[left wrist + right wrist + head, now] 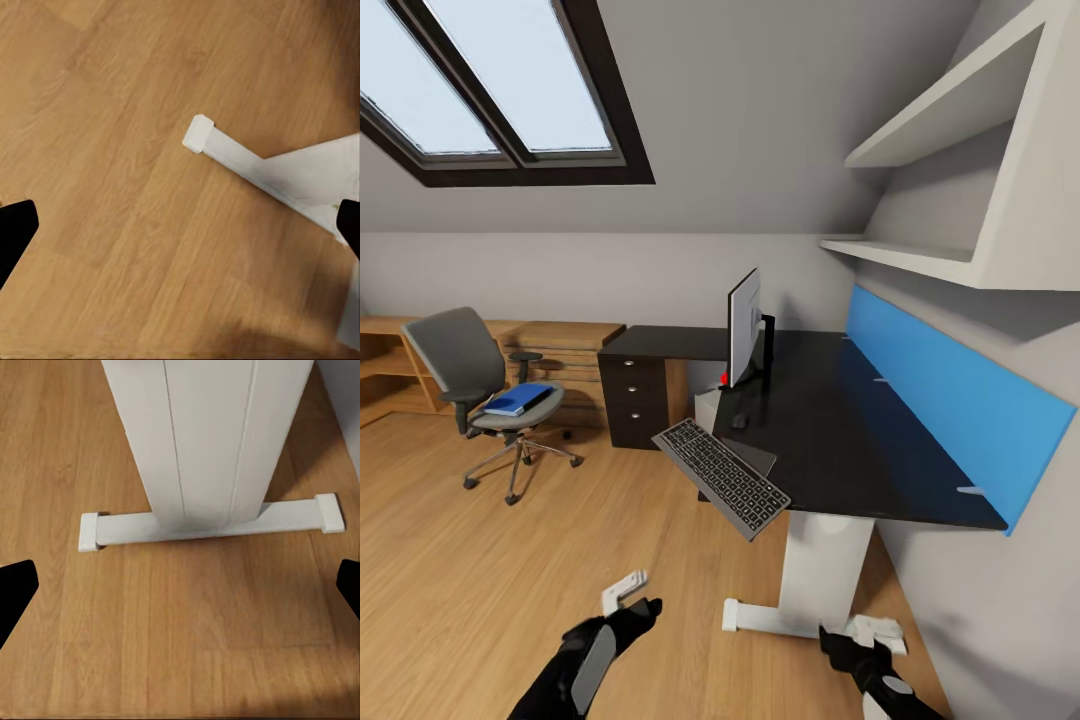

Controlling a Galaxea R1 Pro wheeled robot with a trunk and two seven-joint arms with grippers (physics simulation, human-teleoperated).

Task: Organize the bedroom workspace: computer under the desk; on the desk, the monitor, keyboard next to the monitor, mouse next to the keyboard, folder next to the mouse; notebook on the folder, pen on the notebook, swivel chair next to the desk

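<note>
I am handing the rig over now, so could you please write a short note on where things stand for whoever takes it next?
Left gripper and right gripper: both open, empty, held low over the wood floor near the desk's white leg.
Monitor stands on the desk, with the mouse in front of it.
Keyboard is tilted and overhangs the desk's front edge; it needs settling beside the monitor.
Folder lies on the swivel chair, which stands apart from the desk.
Left: folder to desk, notebook and pen stacked on it, chair brought in.
</note>
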